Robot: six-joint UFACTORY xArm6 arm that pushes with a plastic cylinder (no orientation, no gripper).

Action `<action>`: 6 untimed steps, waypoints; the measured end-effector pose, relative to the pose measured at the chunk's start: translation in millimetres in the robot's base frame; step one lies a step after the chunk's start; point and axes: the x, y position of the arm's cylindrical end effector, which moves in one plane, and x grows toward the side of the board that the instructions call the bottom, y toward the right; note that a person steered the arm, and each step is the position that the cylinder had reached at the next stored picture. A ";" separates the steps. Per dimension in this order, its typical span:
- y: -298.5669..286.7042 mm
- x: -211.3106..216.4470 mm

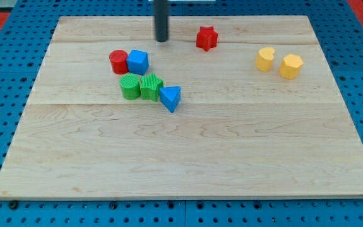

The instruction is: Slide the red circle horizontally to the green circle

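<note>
The red circle (119, 62) stands on the wooden board at the upper left, touching a blue cube (138, 62) on its right. The green circle (130, 86) sits just below them, touching a green star-like block (151, 86). My tip (162, 40) is at the view's top, above and to the right of the blue cube, apart from every block.
A blue triangle (170, 98) touches the green star's right side. A red star (206, 38) lies right of my tip. A yellow heart (265, 59) and a yellow hexagon (291, 65) sit at the upper right. The board (187, 157) rests on a blue pegboard.
</note>
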 end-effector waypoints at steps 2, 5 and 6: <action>-2.9 94.5; -22.3 90.6; -60.5 110.3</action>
